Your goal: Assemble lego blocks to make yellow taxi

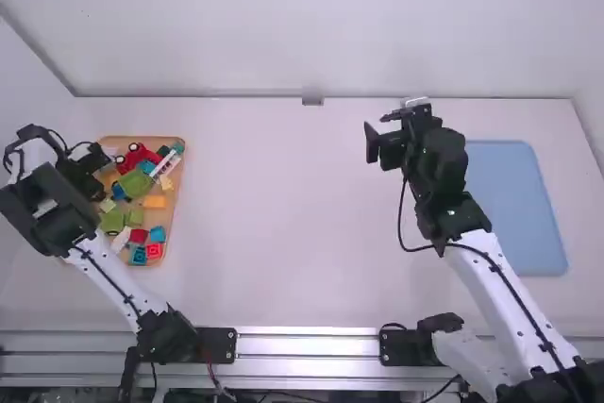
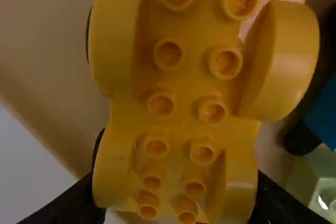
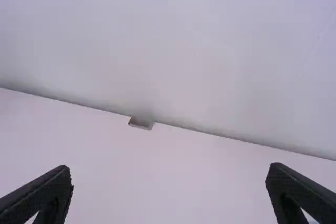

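No words I can read, no label or brand, no number, no sign, anywhere I look

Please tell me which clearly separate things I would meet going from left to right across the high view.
Tan tray with coloured plastic blocks → small grey fitting at the table's far edge → the right arm's black two-finger pincer, open → pale blue rectangular mat.
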Controlling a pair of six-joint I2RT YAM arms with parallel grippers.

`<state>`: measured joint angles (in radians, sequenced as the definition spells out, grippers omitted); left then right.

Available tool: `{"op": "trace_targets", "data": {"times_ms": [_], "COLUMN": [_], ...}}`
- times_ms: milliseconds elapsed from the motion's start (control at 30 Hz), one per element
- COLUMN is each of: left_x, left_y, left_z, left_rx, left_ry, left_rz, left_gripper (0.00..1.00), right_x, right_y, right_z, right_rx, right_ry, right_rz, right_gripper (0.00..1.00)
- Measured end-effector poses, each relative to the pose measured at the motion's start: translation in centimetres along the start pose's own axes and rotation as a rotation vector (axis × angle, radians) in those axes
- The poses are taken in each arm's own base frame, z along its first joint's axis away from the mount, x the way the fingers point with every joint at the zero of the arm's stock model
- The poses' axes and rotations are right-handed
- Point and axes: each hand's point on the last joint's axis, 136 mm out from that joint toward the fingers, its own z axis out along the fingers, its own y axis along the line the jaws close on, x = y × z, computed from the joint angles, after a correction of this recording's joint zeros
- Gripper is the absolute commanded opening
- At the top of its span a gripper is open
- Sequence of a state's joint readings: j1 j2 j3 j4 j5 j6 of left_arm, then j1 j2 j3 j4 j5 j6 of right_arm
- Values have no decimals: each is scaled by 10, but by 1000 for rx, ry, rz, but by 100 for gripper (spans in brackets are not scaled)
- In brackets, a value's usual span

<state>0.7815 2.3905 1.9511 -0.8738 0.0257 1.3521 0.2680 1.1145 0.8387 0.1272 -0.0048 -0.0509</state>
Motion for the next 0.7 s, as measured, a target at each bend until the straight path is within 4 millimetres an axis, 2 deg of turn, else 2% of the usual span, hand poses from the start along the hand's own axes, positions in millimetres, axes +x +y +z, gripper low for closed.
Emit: {"op": "trace_targets", "data": {"times_ms": [133,300,333,500,533,600,667,700], "left_x": [1,-13,-15,-33,-42,-56,-81,-87], "left_y": [-6,-1,-1,-20,-27,-37,-54,-58], "left_z": [-8,-50,-53,-98,-115,-131,-147,-149], "left_rx": [35,59,61,108,112,108,96,93], "left_ry": [8,-54,-62,-159,-195,-228,-267,-274], "left_rz": [-54,-142,-148,-169,-144,-103,-21,-4], "left_gripper": [38,30,29,23,22,20,16,16], "right_x": [-1,-1,-1,1,2,2,3,3], "right_y": [0,0,0,0,-1,0,-1,-1], "right_z": [0,0,0,0,0,0,0,0], "right_rx": [3,2,2,2,5,3,5,6], "right_ry": [-3,-3,-3,5,7,9,12,14], "right_rz": [-3,-1,-2,0,-5,-2,-2,-4], "right_gripper": [99,99,99,99,99,99,98,98]}}
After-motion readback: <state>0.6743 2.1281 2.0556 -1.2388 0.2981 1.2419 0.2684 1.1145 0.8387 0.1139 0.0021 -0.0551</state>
